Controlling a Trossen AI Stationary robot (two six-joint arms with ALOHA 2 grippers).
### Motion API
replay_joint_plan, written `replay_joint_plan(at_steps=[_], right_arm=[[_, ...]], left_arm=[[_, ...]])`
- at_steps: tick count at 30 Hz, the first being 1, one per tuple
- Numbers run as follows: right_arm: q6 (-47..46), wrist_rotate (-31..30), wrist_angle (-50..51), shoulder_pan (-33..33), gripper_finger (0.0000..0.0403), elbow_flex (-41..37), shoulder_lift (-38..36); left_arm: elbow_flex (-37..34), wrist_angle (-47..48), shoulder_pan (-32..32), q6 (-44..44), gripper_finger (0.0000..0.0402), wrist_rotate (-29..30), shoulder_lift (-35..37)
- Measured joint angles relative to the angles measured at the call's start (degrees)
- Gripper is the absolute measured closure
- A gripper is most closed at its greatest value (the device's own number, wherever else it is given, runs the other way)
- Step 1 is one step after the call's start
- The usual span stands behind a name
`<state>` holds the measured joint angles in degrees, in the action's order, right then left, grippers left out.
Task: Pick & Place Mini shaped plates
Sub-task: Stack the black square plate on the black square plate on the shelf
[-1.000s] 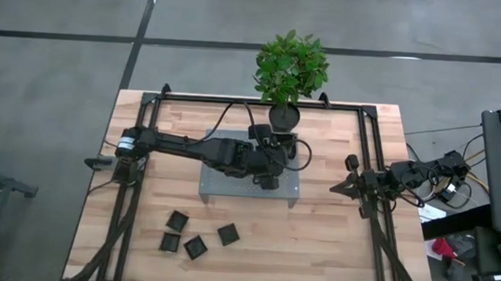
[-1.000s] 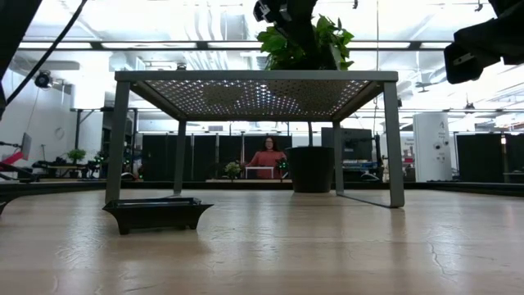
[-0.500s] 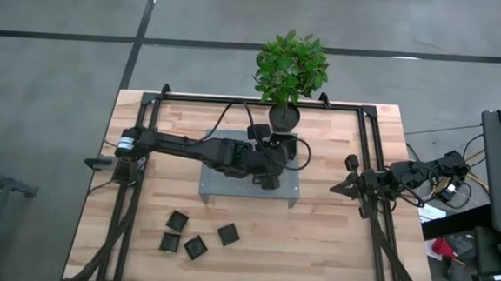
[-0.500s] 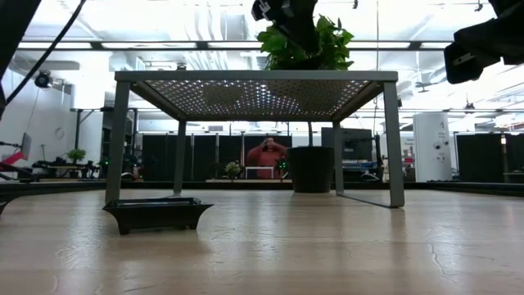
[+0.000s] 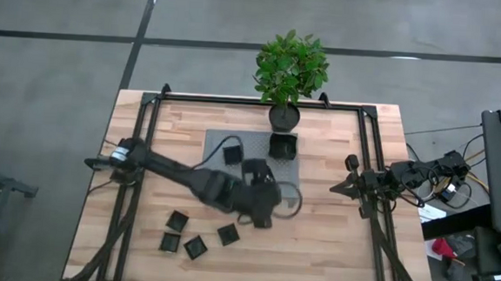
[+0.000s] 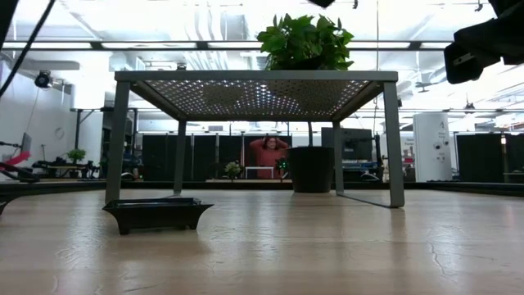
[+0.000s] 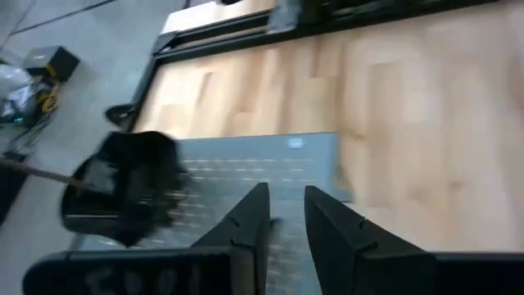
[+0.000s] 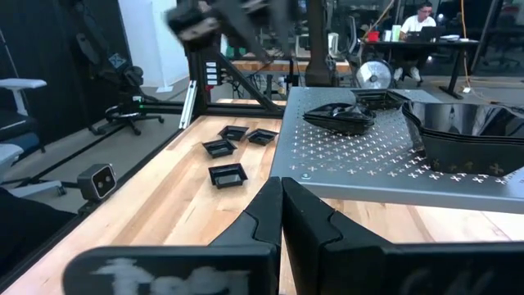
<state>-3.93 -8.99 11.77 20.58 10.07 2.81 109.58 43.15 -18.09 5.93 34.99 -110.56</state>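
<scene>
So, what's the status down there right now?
Left end effector empty, slightly open, over the platform front edge. Right end effector shut, parked at right. Two mini plates on platform, four others on the table. Nothing blocking.

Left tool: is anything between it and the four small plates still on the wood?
Nothing visible. The left tool hangs just off the grey platform's near edge, and only bare table separates it from the nearest small plate.

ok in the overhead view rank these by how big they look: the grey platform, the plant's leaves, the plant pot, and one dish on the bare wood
Largest to smallest:
1. Grey platform, partly covered by the left arm
2. Plant's leaves
3. Plant pot
4. A dish on the wood
</scene>
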Motion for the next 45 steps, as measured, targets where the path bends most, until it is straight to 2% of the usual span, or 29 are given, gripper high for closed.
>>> replay_joint_plan(at_steps=[11, 18, 24, 28, 36, 45], right_arm=[[-0.01, 0.0, -0.01, 0.01, 0.0394, 0.0, -0.02], [-0.1, 0.0, 0.0, 0.0, 0.0394, 0.0, -0.02], [0.01, 0.0, 0.0, 0.0, 0.0394, 0.0, -0.02], [0.03, 0.0, 0.0, 0.02, 0.0394, 0.0, -0.02], [0.03, 0.0, 0.0, 0.02, 0.0394, 0.0, -0.02], [-0.07, 0.0, 0.0, 0.02, 0.0394, 0.0, -0.02]], left_arm=[[-0.41, 2.85, -11.59, 16.15, 0.0326, -0.13, -0.62], [-6.77, 3.87, -16.09, 25.36, 0.0328, -0.14, -0.75], [-15.08, 3.72, -17.74, 33.19, 0.0326, -0.43, -0.86], [-20.09, 0.89, -18.53, 38.82, 0.0327, -2.95, -0.86], [-27.58, -10.28, -19.34, 41.15, 0.0328, -6.1, -0.86], [-33.53, -13.89, -20.03, 44.86, 0.0328, -7.54, -0.86]])
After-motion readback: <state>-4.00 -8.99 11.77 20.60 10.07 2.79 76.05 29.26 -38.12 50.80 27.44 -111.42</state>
